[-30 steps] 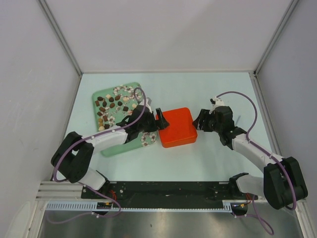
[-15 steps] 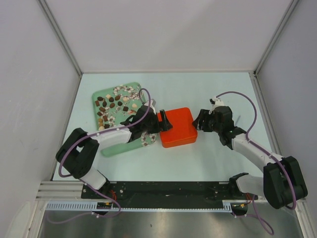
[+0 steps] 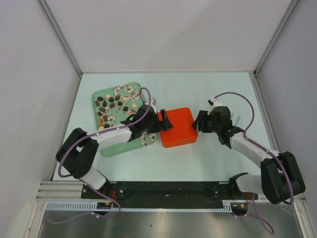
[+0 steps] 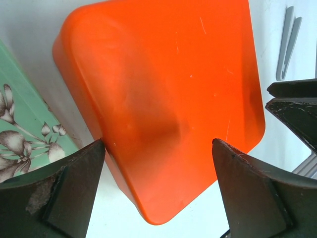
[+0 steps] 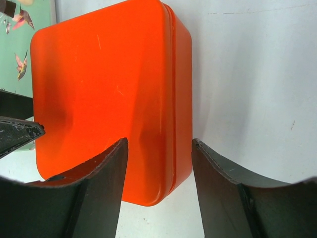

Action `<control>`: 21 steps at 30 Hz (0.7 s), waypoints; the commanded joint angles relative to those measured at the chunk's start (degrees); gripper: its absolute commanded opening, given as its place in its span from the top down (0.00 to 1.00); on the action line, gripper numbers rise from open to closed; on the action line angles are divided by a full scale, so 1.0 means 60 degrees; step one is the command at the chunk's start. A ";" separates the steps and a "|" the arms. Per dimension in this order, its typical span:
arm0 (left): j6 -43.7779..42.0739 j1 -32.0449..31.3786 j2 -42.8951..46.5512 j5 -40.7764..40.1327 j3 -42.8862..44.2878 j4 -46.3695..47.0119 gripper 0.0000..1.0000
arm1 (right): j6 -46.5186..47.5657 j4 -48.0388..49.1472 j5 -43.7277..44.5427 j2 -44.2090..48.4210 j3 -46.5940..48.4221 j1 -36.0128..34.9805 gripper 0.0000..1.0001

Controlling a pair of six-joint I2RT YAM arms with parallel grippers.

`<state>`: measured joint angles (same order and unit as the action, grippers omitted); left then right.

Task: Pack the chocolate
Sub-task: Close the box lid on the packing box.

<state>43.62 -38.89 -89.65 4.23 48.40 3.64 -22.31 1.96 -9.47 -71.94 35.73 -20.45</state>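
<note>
The chocolate (image 3: pixel 112 104) lies as many small brown and cream pieces on a green floral tray (image 3: pixel 113 145) at the left. A shut orange box (image 3: pixel 177 127) sits mid-table. My left gripper (image 3: pixel 162 122) is at the box's left edge. In the left wrist view it (image 4: pixel 157 145) stands wide open, straddling a corner of the orange box (image 4: pixel 163 84) without pinching it. My right gripper (image 3: pixel 197 120) is at the box's right edge. In the right wrist view it (image 5: pixel 158 144) is open over the rim of the orange box (image 5: pixel 99 79).
The green tray (image 4: pixel 20 124) lies just left of the box. A thin grey tool (image 4: pixel 288 42) rests on the pale table beyond the box, near the right arm. White walls enclose the table on three sides. The right gripper's fingers (image 4: pixel 297 111) show in the left wrist view.
My left gripper has moved only slightly right, at the box's left side. The right gripper has stayed almost still beside the box. The box has not moved.
</note>
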 commanded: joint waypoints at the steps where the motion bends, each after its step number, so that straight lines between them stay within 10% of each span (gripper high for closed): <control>1: 0.0201 -0.0124 0.0263 0.0101 0.0458 0.0273 0.07 | 0.0041 0.0201 -0.0091 -0.0109 0.0374 0.0039 0.43; 21: -0.1509 -0.0504 0.1198 -0.1506 0.0444 -0.0312 0.00 | -0.0179 0.0289 -0.0295 -0.0505 0.0271 0.0346 0.54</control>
<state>41.41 -39.75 -88.27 1.78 48.88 2.20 -22.55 1.85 -10.44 -74.91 35.83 -19.14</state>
